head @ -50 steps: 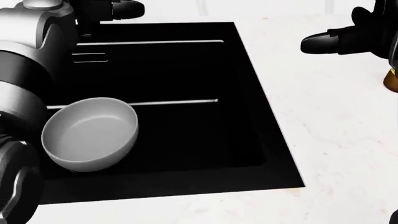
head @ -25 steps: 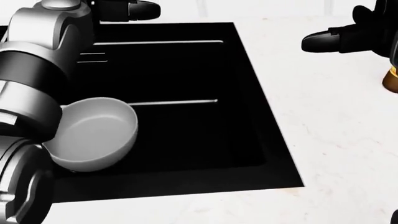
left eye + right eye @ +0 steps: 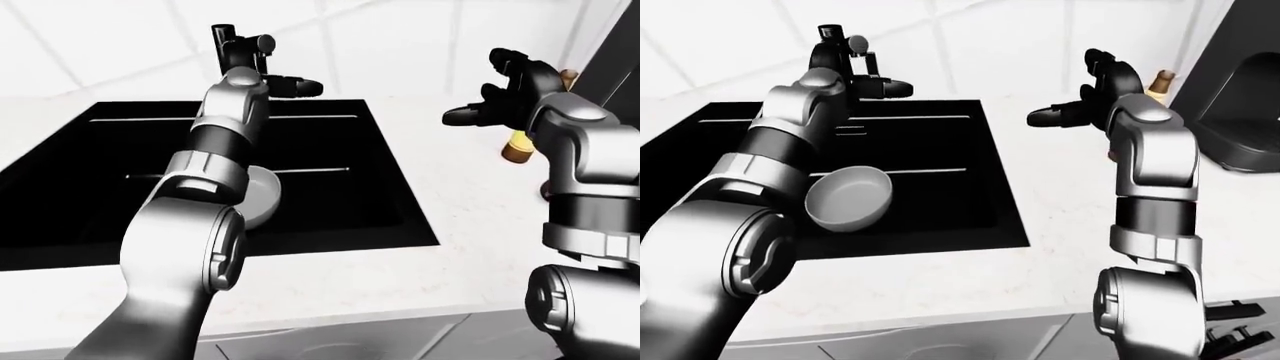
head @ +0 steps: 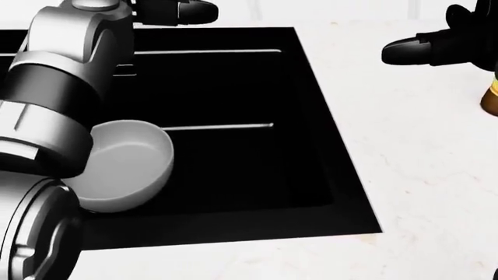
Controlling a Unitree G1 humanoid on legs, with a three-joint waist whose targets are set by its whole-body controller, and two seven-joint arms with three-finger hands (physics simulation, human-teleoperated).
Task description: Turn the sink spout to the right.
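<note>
Since the earlier frame, the left hand (image 3: 285,84) has been carried rightward, fingers extended loosely beside the sink spout (image 3: 232,45) at the black sink (image 3: 380,202) top edge. The right hand (image 3: 500,94) is held spread above the counter (image 4: 420,175). A grey bowl (image 3: 848,198) lies in the basin.

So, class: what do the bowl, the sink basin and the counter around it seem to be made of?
Bowl: probably glazed ceramic, plain white with soft shading. Sink basin: matte black, perhaps composite or coated metal. Counter: polished stone, likely marble, white with faint veins.
</note>
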